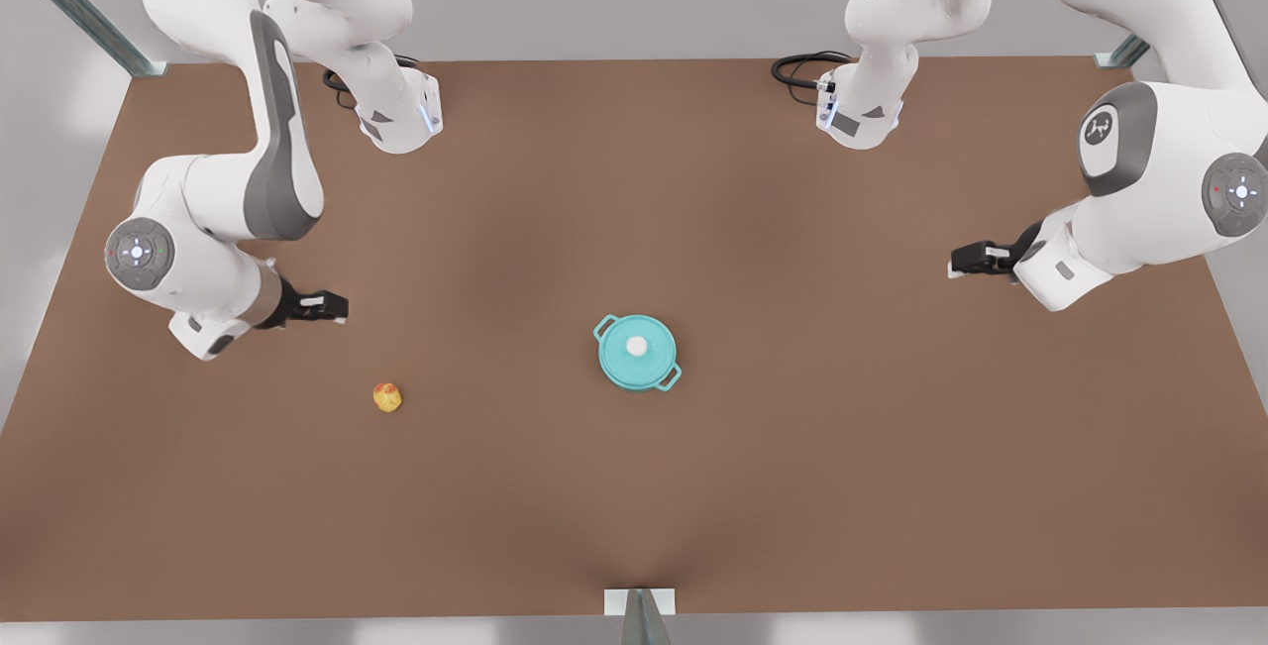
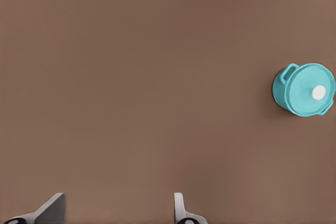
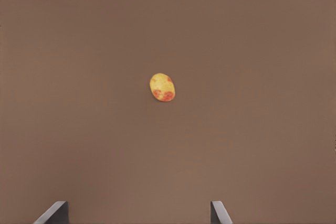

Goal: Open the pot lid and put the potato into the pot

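The teal pot (image 1: 656, 385) stands at the middle of the brown table with its pot lid (image 1: 622, 352) shut on top, white knob at the centre. The potato (image 1: 387, 396), yellow with orange-red blotches, lies alone toward the front view's left. My right gripper (image 1: 332, 306) hovers open just behind the potato (image 3: 162, 87), fingers (image 3: 216, 211) wide apart. My left gripper (image 1: 956, 262) waits open at the front view's right, far from the pot (image 2: 285, 97) and its lid (image 2: 307, 85). Nothing is between its fingers (image 2: 178, 205).
Both arm bases stand at the table's far edge with black cables (image 1: 802, 65) beside them. Metal frame posts (image 1: 74, 1) rise at the far corners, and a bracket (image 1: 639, 605) sits at the near edge. Bare brown table (image 1: 842, 477) surrounds the pot.
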Controlling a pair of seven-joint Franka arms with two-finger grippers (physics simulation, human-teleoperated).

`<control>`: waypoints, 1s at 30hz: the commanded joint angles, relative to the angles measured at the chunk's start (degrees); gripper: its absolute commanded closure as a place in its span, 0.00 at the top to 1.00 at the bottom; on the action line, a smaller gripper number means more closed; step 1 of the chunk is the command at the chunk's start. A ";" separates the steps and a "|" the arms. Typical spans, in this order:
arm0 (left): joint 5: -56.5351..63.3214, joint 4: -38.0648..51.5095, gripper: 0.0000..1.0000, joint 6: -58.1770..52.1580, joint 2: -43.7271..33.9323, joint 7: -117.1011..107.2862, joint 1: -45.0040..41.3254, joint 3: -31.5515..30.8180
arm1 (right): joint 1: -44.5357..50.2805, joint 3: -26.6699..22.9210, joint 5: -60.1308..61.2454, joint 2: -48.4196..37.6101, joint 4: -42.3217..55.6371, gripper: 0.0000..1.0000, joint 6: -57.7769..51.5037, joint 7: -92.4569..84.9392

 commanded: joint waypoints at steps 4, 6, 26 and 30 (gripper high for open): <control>5.39 0.56 1.00 1.09 1.34 -0.88 -9.57 -0.21 | 1.03 0.58 -0.46 0.57 0.73 1.00 12.05 1.50; 3.54 1.09 1.00 6.54 2.66 -11.58 -21.70 -0.30 | 3.05 1.02 -0.55 1.19 2.32 1.00 11.43 1.15; 12.86 12.08 1.00 40.03 35.26 -60.12 -45.62 3.21 | 5.96 1.29 3.76 17.62 -4.80 1.00 34.46 -36.82; 12.86 12.25 1.00 44.25 37.46 -60.03 -45.62 3.74 | 5.08 1.20 3.67 19.03 -5.07 1.00 34.37 -41.04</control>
